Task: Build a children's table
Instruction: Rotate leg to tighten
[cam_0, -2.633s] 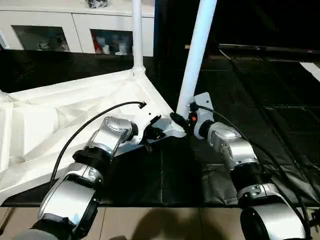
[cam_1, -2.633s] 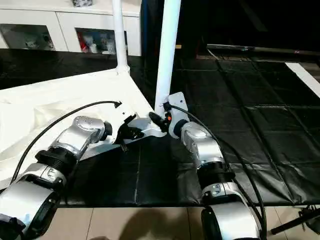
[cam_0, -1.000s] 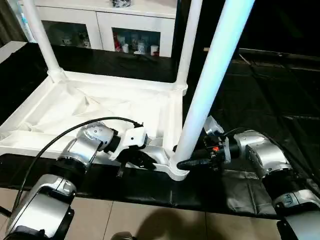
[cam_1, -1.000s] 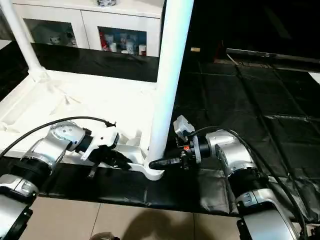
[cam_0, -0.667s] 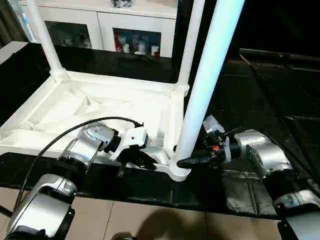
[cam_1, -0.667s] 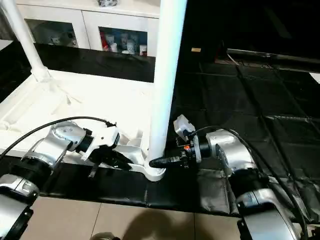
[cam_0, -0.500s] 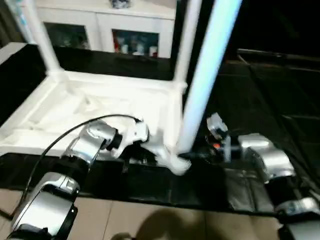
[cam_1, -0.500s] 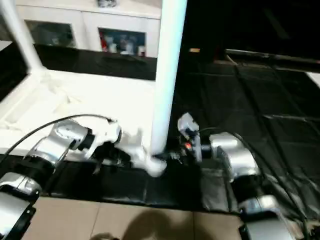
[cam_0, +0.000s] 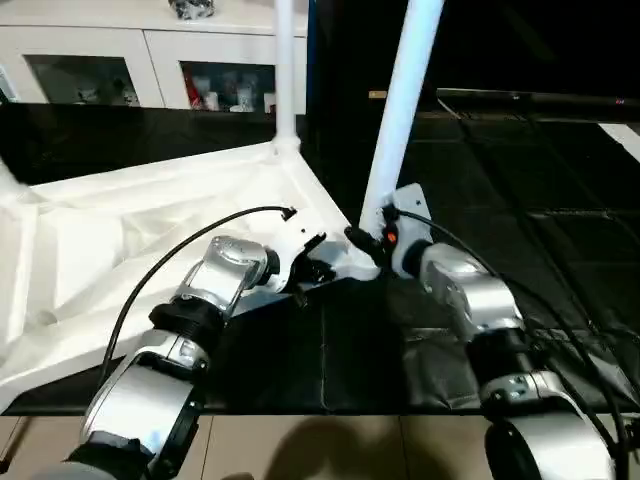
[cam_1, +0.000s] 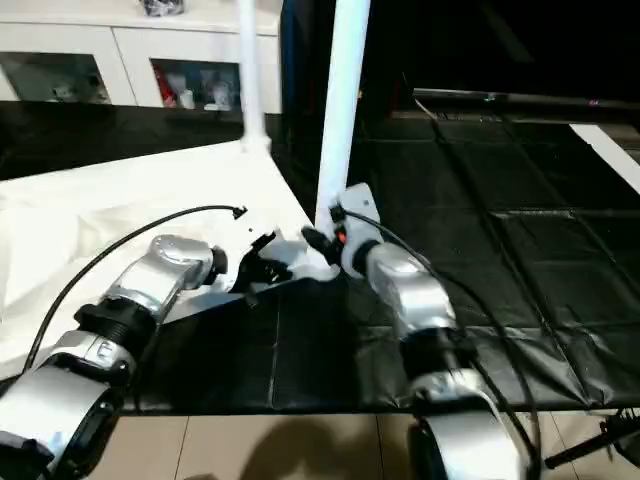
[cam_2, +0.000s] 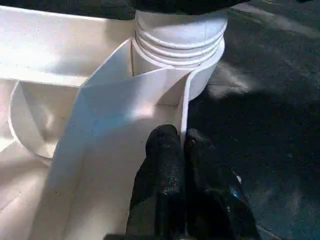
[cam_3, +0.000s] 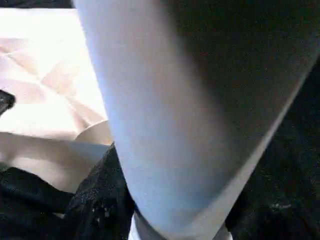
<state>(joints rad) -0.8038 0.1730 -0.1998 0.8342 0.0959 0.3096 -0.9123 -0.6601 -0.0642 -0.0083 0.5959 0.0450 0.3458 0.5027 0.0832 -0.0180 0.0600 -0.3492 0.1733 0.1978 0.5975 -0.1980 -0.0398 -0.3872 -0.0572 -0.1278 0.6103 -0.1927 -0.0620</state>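
Observation:
The children's table top (cam_0: 120, 230) lies upside down on a black mat, its ribbed underside facing up. One white leg (cam_0: 400, 120) stands in the near corner socket (cam_2: 180, 45), and another leg (cam_0: 284, 70) stands at the far corner. My left gripper (cam_0: 312, 266) is shut, pinching the thin rim wall just beside that near socket; the left wrist view shows its fingertips (cam_2: 165, 145) on either side of the wall. My right gripper (cam_0: 364, 240) sits at the base of the near leg (cam_3: 165, 110), with a black finger (cam_3: 95, 200) against the tube.
A white cabinet with glass doors (cam_0: 150, 70) runs along the back. The black mat (cam_0: 520, 200) stretches away to the right, and tan floor (cam_0: 300, 450) begins at its near edge. A black cable (cam_0: 200, 225) arcs over my left forearm.
The whole view is almost the same, so the camera has barely moved. My right gripper's fingers have closed in on the base of the near leg. My left gripper keeps its hold on the rim.

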